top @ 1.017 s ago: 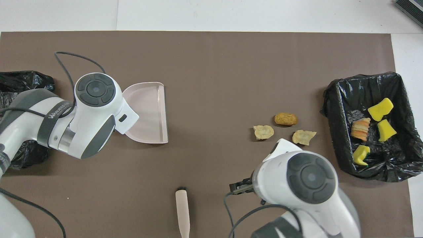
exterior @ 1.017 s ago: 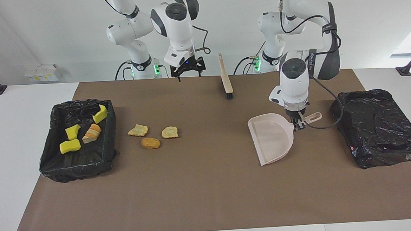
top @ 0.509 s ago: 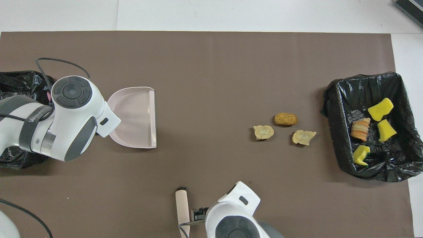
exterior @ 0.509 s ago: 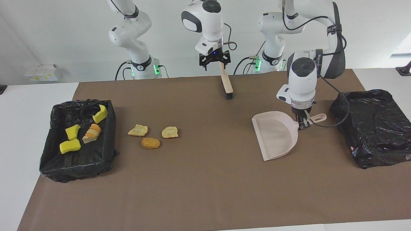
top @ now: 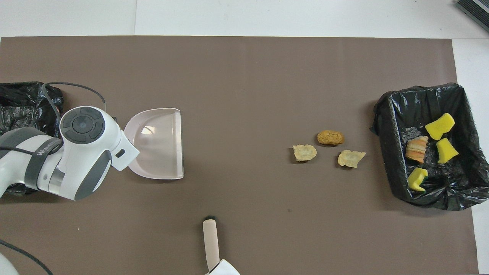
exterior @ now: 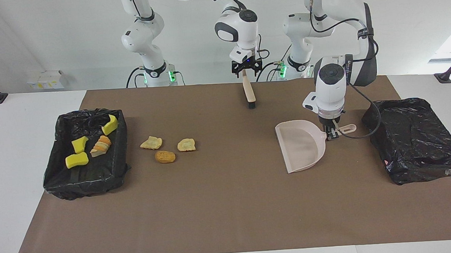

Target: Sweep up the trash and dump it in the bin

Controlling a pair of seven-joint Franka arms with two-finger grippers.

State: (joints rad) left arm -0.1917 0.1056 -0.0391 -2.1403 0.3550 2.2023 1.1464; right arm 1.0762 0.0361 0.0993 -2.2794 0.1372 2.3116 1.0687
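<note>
The left gripper (exterior: 331,135) pinches the dustpan (exterior: 301,145) handle, pan mouth toward 9 o'clock facing three loose scraps (exterior: 165,156). The right gripper (exterior: 246,72), spread, straddles the brush (exterior: 248,89) handle, ready to grasp.

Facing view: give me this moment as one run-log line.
left gripper: shut on dustpan handle | right gripper: at brush handle top | three scraps on mat | four in bin
</note>
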